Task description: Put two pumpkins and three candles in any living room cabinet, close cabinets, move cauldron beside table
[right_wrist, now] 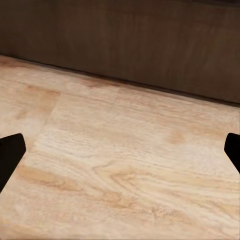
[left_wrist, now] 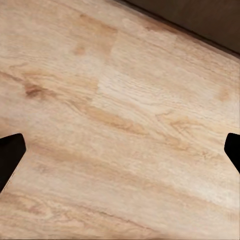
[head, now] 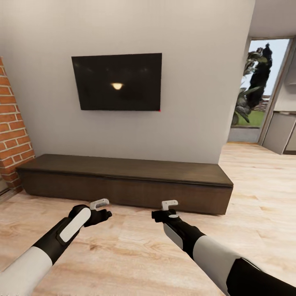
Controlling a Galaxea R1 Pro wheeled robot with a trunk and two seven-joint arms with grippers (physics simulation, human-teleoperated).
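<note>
Facing a long, low dark-brown cabinet (head: 123, 181) set against a pale grey wall (head: 193, 102), all its flat fronts shut and its top bare. Above it, a black wall-mounted television (head: 117, 81) with a small warm light reflected in the screen. At the left edge, a red brick column (head: 12, 135) just beside the cabinet's end. To the right, past the wall's corner, a glass door (head: 261, 88) with dark foliage outside, and grey kitchen units (head: 281, 131) beyond. Light wooden floor (head: 135, 246) across the foreground, with nothing lying between the arms and the cabinet.

Two black-and-white arms reaching forward over the floor, short of the cabinet front. Left claw (head: 100, 207) held above the boards, fingers spread wide and empty; in the left wrist view, dark fingertips (left_wrist: 11, 155) at opposite edges with floor planks between them and a sliver of the cabinet base at one corner. Right claw (head: 168, 207) likewise open and holding nothing; in the right wrist view, fingertips (right_wrist: 11, 156) far apart, the cabinet's dark front (right_wrist: 125, 45) close ahead where it meets the floor
</note>
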